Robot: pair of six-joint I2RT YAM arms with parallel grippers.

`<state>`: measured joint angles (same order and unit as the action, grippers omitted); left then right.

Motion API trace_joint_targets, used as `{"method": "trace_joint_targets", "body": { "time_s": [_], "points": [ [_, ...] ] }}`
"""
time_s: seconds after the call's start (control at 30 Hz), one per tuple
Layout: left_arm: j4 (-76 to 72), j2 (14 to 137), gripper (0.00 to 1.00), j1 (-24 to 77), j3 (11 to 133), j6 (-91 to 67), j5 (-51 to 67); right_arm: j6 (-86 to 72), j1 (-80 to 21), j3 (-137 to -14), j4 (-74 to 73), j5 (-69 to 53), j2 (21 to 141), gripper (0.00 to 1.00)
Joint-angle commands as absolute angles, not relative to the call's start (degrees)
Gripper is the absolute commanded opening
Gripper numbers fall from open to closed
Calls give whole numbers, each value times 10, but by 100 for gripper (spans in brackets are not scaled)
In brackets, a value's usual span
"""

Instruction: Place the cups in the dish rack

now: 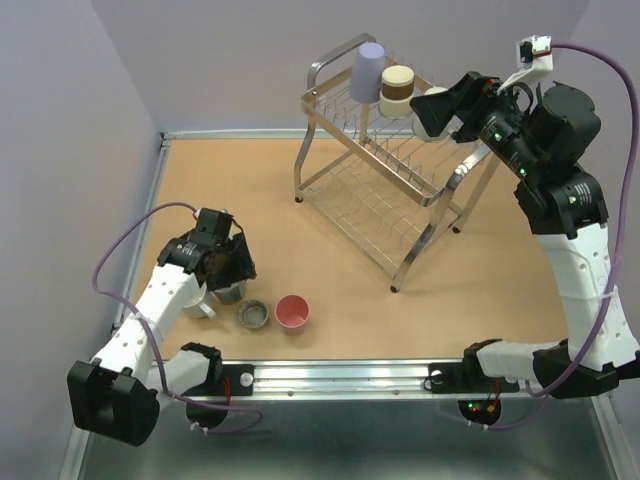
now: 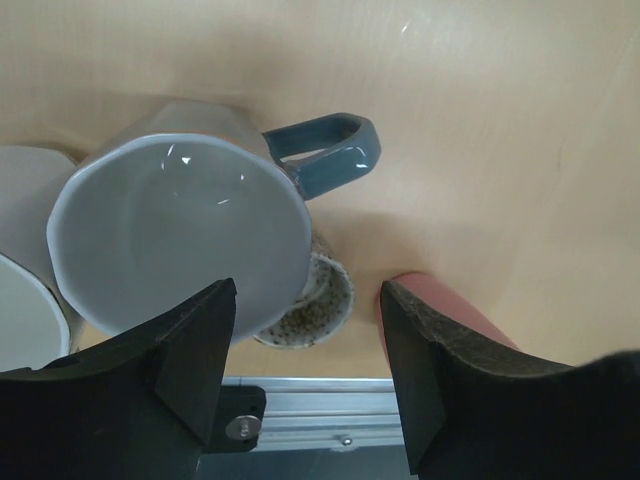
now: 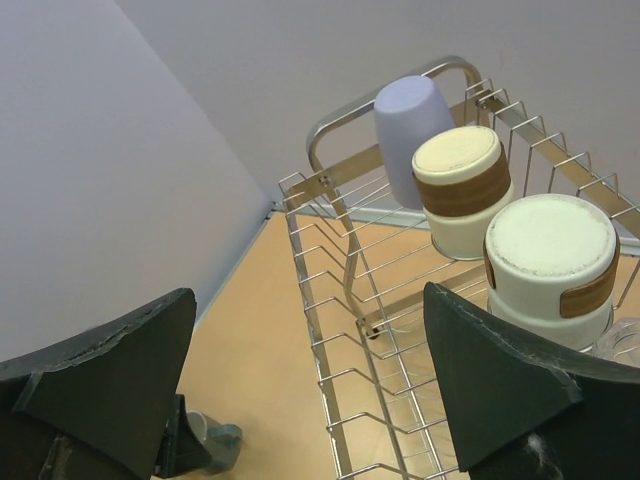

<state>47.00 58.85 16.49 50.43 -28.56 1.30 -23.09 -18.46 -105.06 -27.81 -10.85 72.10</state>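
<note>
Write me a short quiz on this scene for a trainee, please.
1. True or false: the pink cup is already in the rack.
2. The cup nearest the rack's handle is: A lavender, B pink, C black.
3. Which hand hangs open over the grey mug?
Key: 1 false; 2 A; 3 the left hand.

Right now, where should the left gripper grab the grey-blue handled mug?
Probably the rim wall beside the handle, from straight above: the grey-blue mug stands upright, mouth open, and the white cup and speckled cup crowd its other sides.
</note>
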Motion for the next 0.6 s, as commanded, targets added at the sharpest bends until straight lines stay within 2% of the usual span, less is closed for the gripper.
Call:
{"method": "trace_joint_targets", "body": {
  "time_s": [0.0, 0.13, 0.23, 0.27, 0.53, 0.57],
  "points": [
    [432, 587, 69, 169, 476, -278, -24, -208, -187, -1057, -243, -130, 717, 100],
    [405, 597, 66, 169, 459, -259, -26, -203, -187, -1064, -241, -132, 719, 100],
    [404, 607, 52, 169, 460, -261, -31, -199, -187, -1059, -242, -129, 716, 100],
    [404, 611, 50, 169, 459, -261, -26, -198, -187, -1058, -242, -128, 714, 100],
    [399, 649, 51, 178, 449, -258, -11, -191, -187, -1048, -243, -116, 708, 100],
    [399, 653, 44, 180, 448, -259, -11, -191, -187, -1045, -241, -113, 708, 100]
  ]
}}
